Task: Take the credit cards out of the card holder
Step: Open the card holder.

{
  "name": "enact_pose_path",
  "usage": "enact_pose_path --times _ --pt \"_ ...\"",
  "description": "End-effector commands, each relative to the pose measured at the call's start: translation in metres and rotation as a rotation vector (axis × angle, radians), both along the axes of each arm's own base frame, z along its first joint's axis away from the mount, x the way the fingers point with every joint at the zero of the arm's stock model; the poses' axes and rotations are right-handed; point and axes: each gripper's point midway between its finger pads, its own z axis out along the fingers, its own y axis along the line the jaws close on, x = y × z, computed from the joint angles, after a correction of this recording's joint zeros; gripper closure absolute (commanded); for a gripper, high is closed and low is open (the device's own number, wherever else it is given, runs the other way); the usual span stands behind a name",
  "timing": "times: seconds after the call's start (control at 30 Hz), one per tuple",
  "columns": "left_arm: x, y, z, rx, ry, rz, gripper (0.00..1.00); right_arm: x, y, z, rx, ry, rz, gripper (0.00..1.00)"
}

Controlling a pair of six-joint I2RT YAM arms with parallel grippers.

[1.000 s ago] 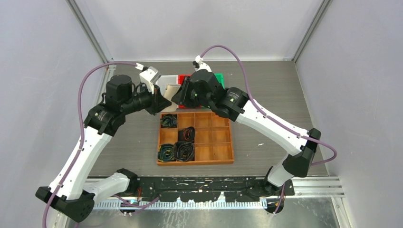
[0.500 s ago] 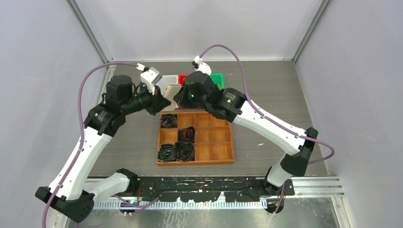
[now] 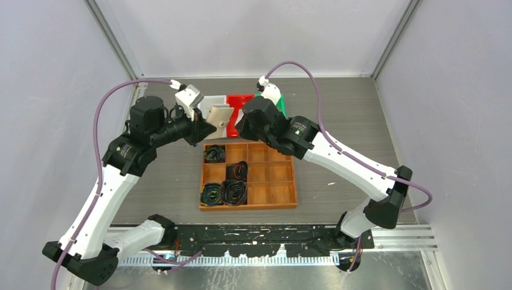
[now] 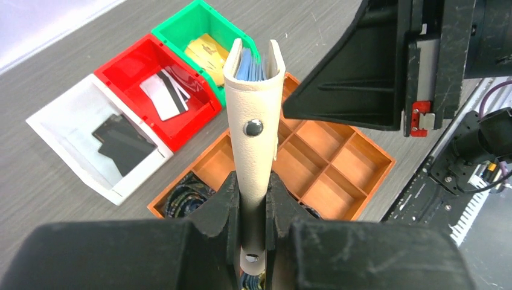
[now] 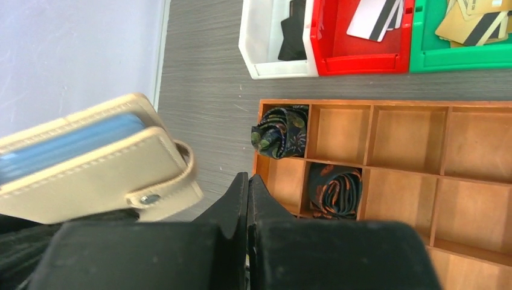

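The tan card holder (image 3: pixel 218 115) is held upright above the table in my left gripper (image 3: pixel 205 130), which is shut on its spine end (image 4: pixel 253 115). Pale blue pockets show between its covers. It also shows at the left of the right wrist view (image 5: pixel 90 175). My right gripper (image 5: pixel 248 178) is shut just right of the holder; no card shows between its fingers. In the top view it (image 3: pixel 243 128) hangs beside the holder. Black cards (image 4: pixel 124 142) lie in the white bin, white/grey cards (image 4: pixel 163 96) in the red bin, gold cards (image 4: pixel 208 51) in the green bin.
The white bin (image 5: pixel 265 66), red bin (image 5: pixel 362 60) and green bin (image 5: pixel 459 60) stand side by side behind a wooden divided tray (image 3: pixel 249 175). Several coiled neckties (image 3: pixel 232 192) fill its left compartments. Grey walls close in the table on three sides.
My right arm has drawn back to the right, away from the card holder, uncovering the red bin. The left arm still holds the holder in about the same place.
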Motion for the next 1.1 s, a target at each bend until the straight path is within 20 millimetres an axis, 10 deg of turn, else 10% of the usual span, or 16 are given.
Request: enact_pose_path --times 0.0,0.13,0.23,1.07 --pt "0.005 0.001 0.047 -0.048 -0.181 0.004 1.00 -0.007 -0.006 0.039 0.096 -0.054 0.009 0.95" --pt "0.006 0.001 0.045 -0.049 -0.188 0.011 1.00 -0.017 0.005 0.053 0.191 -0.036 0.039 0.47" --pt "0.007 0.001 0.043 -0.050 -0.179 0.013 1.00 -0.025 0.016 0.064 0.241 -0.044 0.070 0.40" --pt "-0.001 -0.006 0.049 -0.094 -0.157 -0.008 1.00 0.001 0.033 0.059 0.131 -0.081 0.001 0.64"
